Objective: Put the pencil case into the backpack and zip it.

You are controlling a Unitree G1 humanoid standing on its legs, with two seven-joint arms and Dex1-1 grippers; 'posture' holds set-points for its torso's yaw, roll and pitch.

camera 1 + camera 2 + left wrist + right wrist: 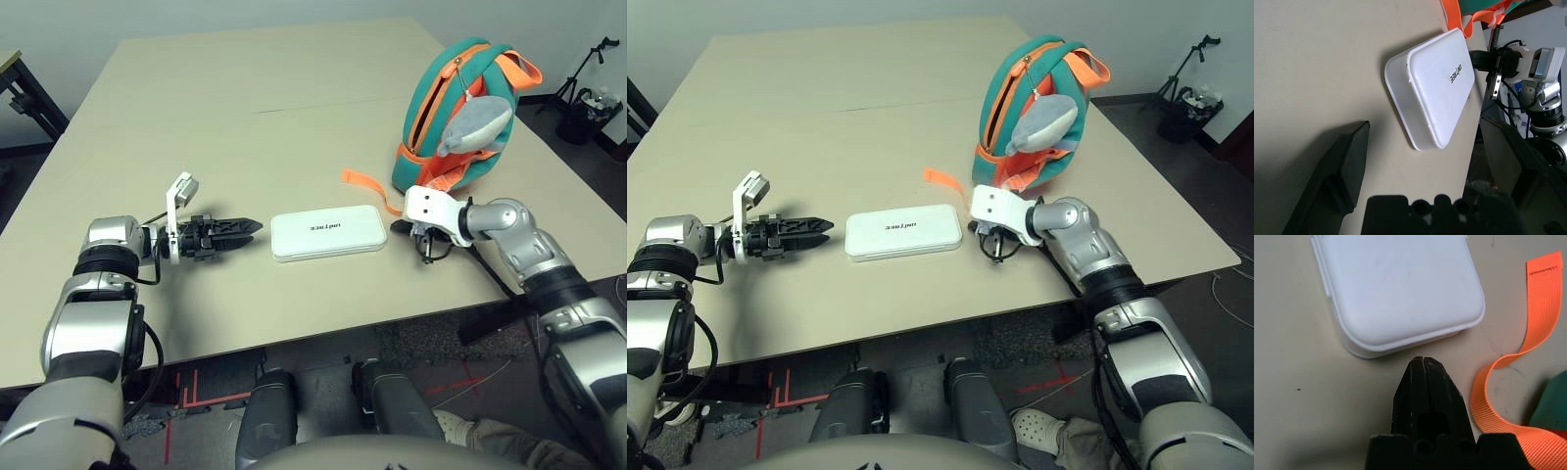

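Our white pencil case point(329, 232) lies on the table point(225, 294) between the spread left gripper point(1422, 147) and the closed right gripper point(1425, 360). Our right forearm point(529, 250) covers part of the backpack's point(451, 117) orange strap point(1542, 303); we cannot see inside the pack.

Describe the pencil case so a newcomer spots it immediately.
On the pale table, left of the teal-and-orange backpack, between the robot's two grippers, lies the pencil case. It's the flat white box with rounded corners and small dark lettering.
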